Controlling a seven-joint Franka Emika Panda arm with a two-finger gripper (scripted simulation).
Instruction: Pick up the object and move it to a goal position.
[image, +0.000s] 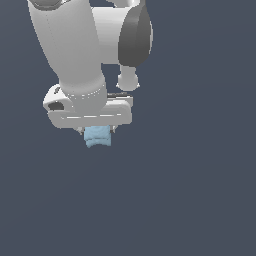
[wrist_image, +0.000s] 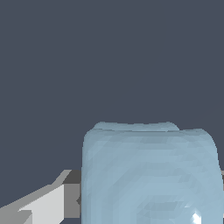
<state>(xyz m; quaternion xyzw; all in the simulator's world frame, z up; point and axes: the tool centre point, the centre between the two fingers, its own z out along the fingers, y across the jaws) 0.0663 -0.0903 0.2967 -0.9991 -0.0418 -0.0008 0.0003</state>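
Observation:
The object, a small pale light-blue block (image: 97, 136), sits directly under my white gripper (image: 96, 131) in the exterior view, its upper part tucked between the short fingers. In the wrist view the block (wrist_image: 148, 175) fills the lower part of the picture, with one grey-and-white finger (wrist_image: 48, 203) against its side. A sliver of the other finger shows at the right edge. The gripper is shut on the block. No shadow or surface edge shows under it, so I cannot tell its height.
The white arm (image: 75, 45) comes down from the top of the exterior view. Everything around it is a plain dark blue-grey ground (image: 190, 190). No goal marker or other object shows.

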